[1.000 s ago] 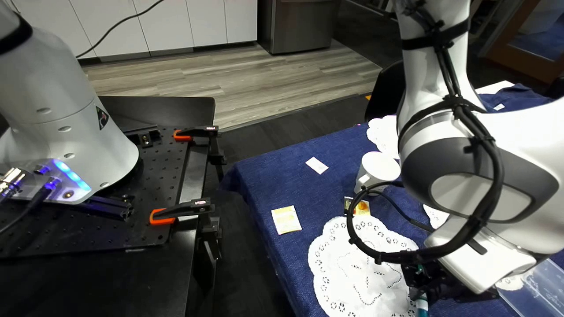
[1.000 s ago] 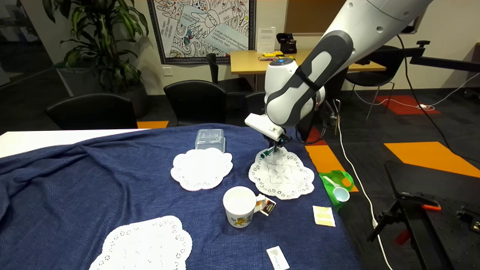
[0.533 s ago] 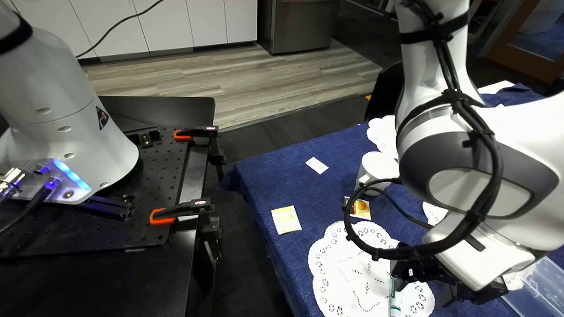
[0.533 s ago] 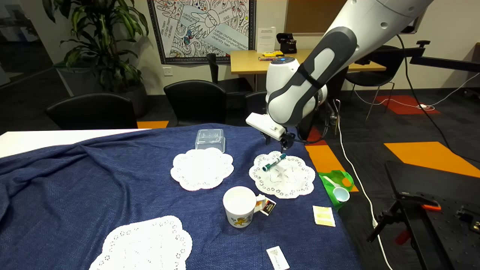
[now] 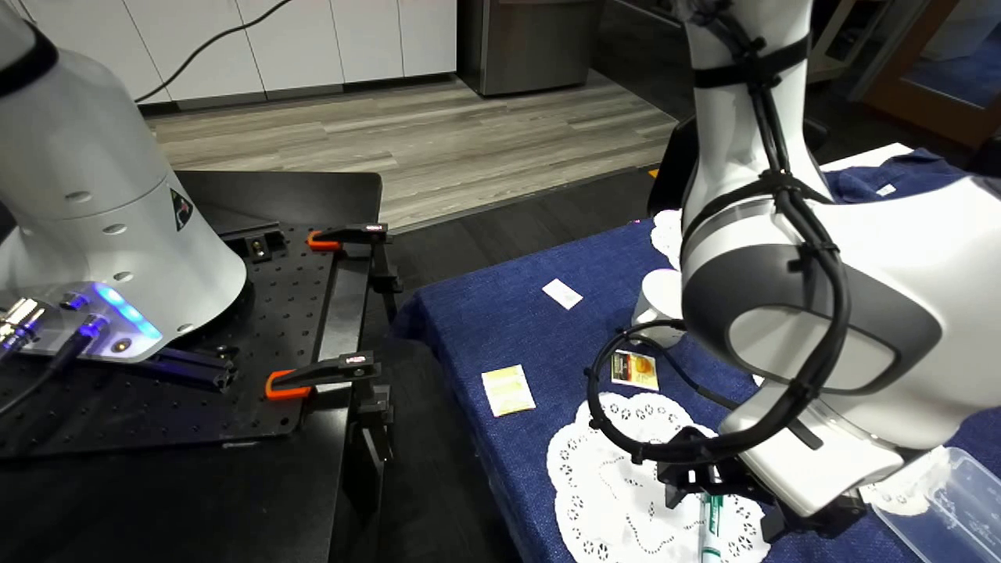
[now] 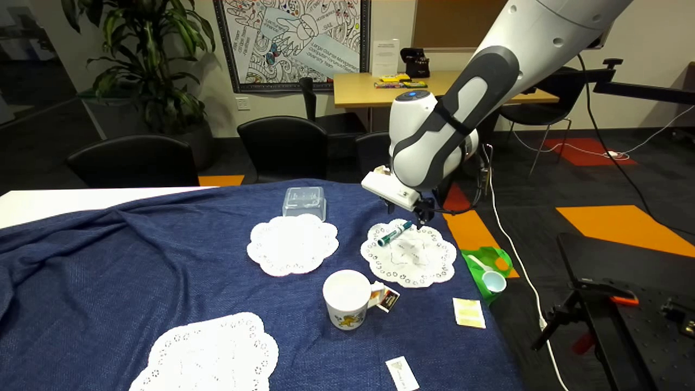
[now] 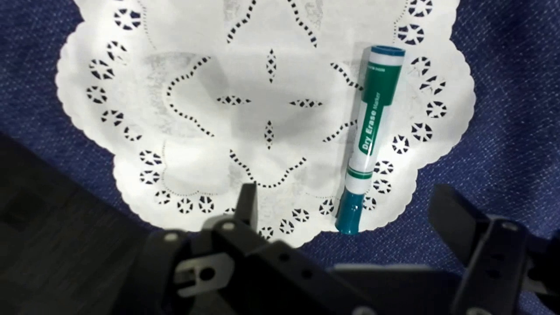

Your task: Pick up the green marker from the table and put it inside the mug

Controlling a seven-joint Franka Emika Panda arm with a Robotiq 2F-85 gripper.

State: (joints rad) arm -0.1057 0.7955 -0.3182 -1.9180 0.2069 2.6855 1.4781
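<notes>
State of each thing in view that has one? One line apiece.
Hand: open, holding nothing.
Marker: lying on a doily, looks capped.
Mug: upright, no marker inside.
Tablecloth: wrinkled in places.
Plastic box: can't tell which way up.
Robot base light: lit blue.
Cupboards: shut.

**Green marker (image 7: 371, 135) well apart from the mug (image 6: 346, 305)**

White-barrelled, with a green "Dry Erase Marker" label and blue-green at both ends, the marker lies flat on a lace doily (image 7: 249, 116), one end reaching its edge. The white mug, a yellow figure on its side, stands upright on the table (image 6: 304, 347), draped in dark blue.
</notes>
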